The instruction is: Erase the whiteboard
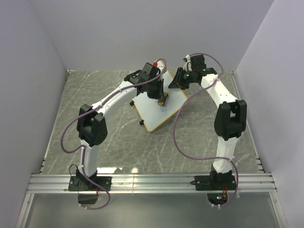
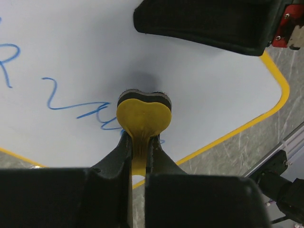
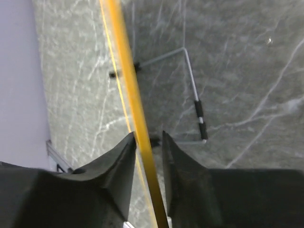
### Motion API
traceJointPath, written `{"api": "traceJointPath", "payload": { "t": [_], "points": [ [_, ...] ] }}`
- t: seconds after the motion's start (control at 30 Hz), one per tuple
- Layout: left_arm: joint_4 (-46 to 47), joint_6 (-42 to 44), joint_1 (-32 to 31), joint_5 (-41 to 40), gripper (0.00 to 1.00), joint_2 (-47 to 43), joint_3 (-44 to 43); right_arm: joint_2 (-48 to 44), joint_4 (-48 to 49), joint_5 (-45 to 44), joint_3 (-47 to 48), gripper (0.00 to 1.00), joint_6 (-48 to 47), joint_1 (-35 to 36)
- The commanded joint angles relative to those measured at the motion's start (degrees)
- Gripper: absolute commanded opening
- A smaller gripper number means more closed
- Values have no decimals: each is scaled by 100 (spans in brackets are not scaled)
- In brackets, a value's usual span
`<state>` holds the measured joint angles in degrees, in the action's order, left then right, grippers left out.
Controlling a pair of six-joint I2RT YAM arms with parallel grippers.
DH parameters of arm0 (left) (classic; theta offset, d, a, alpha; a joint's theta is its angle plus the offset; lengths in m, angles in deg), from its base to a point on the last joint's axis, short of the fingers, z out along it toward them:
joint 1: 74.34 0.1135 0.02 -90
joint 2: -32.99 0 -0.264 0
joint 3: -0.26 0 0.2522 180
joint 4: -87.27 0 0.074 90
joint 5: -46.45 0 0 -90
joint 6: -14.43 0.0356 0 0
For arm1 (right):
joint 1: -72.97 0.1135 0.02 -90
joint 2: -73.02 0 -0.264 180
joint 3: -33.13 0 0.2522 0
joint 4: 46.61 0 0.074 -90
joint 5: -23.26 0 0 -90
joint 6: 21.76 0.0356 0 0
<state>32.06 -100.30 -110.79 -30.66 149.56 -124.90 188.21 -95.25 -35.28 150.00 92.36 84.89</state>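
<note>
The whiteboard [image 1: 151,114], white with an orange-yellow frame, lies in the middle of the table, tilted on its stand. My left gripper [image 1: 160,97] is shut on a yellow heart-shaped eraser [image 1: 163,101] and presses it on the board. In the left wrist view the gripper [image 2: 140,138] pinches the eraser [image 2: 144,111] next to blue scribbles [image 2: 71,102] on the board [image 2: 199,90]. My right gripper [image 1: 177,81] is at the board's far right edge. In the right wrist view it [image 3: 148,135] straddles the orange frame [image 3: 124,57], closing on it.
A wire stand [image 3: 194,92] and a black foot [image 3: 114,74] show under the board. The marble table [image 1: 95,95] has walls on three sides and a metal rail [image 1: 152,180] at the near edge. A small red object [image 1: 155,63] sits behind the left wrist.
</note>
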Motion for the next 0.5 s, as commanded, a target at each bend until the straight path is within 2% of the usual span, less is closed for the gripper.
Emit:
{"api": "traceJointPath", "payload": {
  "t": [0.0, 0.1, 0.13, 0.3, 0.47],
  "points": [
    [374, 179, -108, 205, 0, -100, 266, -296, -186, -281, -142, 30, -162, 56],
    [628, 197, -126, 285, 0, -257, 723, -156, -388, -360, -2, 13, -223, 65],
    [699, 223, -143, 320, 0, -301, 829, -129, -423, -395, 51, 0, -250, 73],
    [1094, 328, -266, 320, 0, -679, 1514, -6, -687, -579, 359, 0, -346, 82],
    [1481, 355, -407, 688, 0, -1057, 2251, 82, -810, -659, 438, 0, -373, 73]
  ]
}}
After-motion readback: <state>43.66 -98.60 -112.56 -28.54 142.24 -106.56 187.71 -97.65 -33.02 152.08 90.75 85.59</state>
